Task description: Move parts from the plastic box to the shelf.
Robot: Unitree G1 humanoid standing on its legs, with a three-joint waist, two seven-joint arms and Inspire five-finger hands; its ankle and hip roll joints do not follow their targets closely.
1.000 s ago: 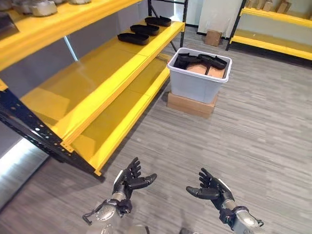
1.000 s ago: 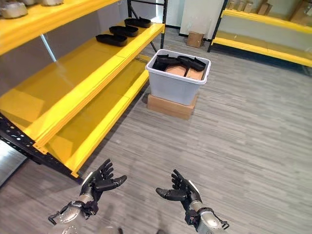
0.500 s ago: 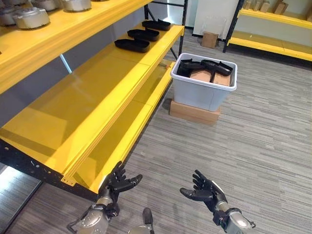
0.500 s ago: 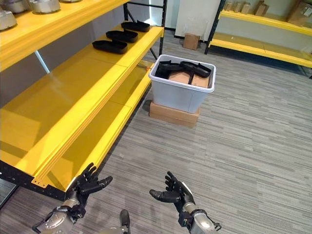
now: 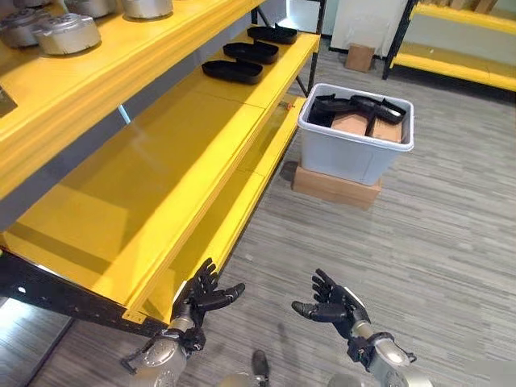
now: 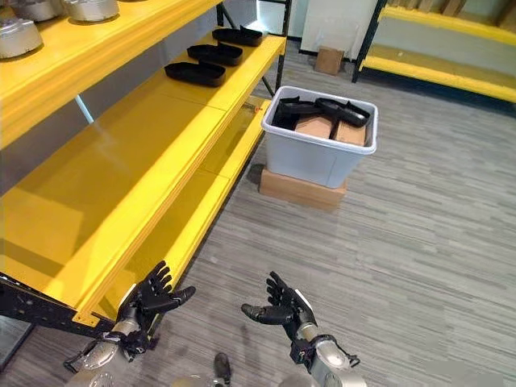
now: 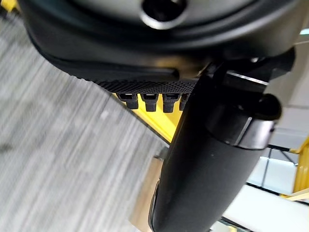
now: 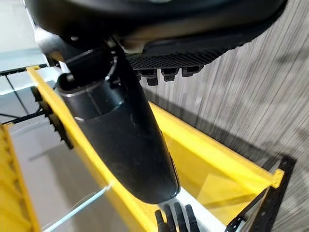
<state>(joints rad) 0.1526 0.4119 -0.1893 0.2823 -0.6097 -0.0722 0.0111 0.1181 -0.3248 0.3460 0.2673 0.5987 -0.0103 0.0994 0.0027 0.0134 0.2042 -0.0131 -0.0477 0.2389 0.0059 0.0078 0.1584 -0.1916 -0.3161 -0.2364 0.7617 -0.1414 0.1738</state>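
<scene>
The plastic box (image 5: 355, 149) is a pale grey tub with a white rolled rim, standing on a flat brown cardboard carton (image 5: 334, 185) on the floor at about 1 o'clock, just beside the front edge of the yellow shelf (image 5: 161, 177). Inside it lie black parts (image 5: 355, 106), long and shallow with curved outlines, resting across brown blocks. Three more black parts (image 5: 232, 71) of tray-like form sit in a row at the far end of the shelf's middle board, near 11 o'clock. On the upper board, at 10 o'clock, stand dull silver metal castings (image 5: 68, 32), round and lidded in shape.

The left hand (image 5: 205, 294) is held low at 7 o'clock, close to the shelf's front lip, fingers spread and straight, thumb out, holding nothing. The right hand (image 5: 332, 305) floats at 5 o'clock over the floor, palm turned inward, fingers relaxed and apart, likewise empty. The two are well apart from the box.

The shelf boards are smooth glossy yellow metal on a dark perforated frame. The floor (image 5: 435, 242) is grey carpet with a fine streaked weave.
</scene>
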